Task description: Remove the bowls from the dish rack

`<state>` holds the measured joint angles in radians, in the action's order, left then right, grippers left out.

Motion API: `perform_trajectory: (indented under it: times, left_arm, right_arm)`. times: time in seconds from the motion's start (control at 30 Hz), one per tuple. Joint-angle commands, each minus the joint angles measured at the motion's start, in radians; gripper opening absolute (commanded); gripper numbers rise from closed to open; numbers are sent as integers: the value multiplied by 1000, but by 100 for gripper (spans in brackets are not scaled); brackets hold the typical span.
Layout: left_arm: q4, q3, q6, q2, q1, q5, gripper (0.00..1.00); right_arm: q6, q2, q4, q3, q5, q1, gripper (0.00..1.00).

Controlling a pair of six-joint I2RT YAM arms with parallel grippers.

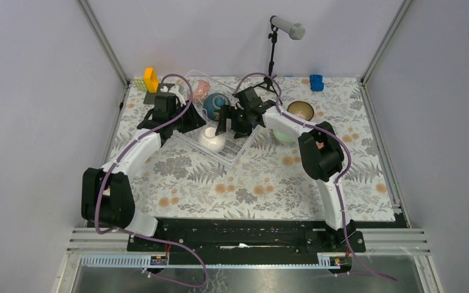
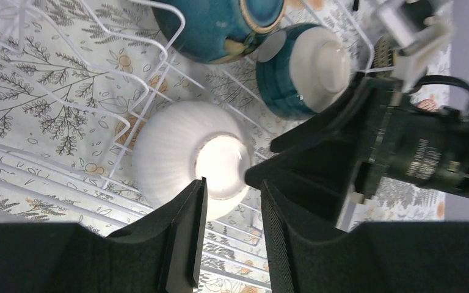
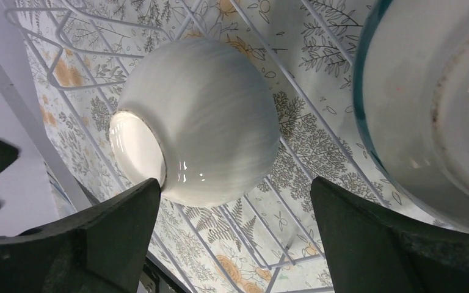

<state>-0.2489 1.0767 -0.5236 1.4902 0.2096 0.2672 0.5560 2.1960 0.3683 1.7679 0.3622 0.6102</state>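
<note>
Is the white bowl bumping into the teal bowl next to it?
Apart. The right wrist view shows it: a wide strip of flowery tablecloth is visible between the white bowl and the teal bowl, so their sides do not meet.

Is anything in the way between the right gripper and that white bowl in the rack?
Nothing visible is. The right gripper hangs open right over the white bowl, with clear space between them; the teal-rimmed bowl sits off to one side.

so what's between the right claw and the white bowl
Nothing: right wrist view shows the white bowl framed by the open right claw, only dish rack wires behind.
</note>
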Motion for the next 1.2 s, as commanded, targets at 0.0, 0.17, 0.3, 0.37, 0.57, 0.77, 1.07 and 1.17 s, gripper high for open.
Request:
perform_trajectory:
  times: [0.0,0.17,0.3,0.37,0.57,0.77,1.07,1.17]
  left_arm:
    - [36,-11,-30,-93,0,-36,44]
    - [7,-14,-29,-109,1,-95,51]
    - [-45,18,-23,-44,1,-134,51]
    - [-45,20,-23,-20,-1,-142,50]
    - [-31,31,-24,41,-3,-142,47]
    - [-33,41,-16,90,-3,-141,45]
    - [-45,47,0,133,-3,-143,39]
    - [-38,52,-1,150,-3,-129,35]
  right_arm:
    - [42,25,-51,24,42,17,100]
    - [106,22,-162,-31,74,16,100]
    - [160,0,-267,-98,79,16,100]
    - [188,-18,-337,-140,69,16,100]
    - [241,-3,-361,-169,47,17,100]
    - [263,20,-425,-189,40,17,100]
    - [216,12,-297,-165,-57,22,100]
    - [243,-22,-306,-193,-64,24,100]
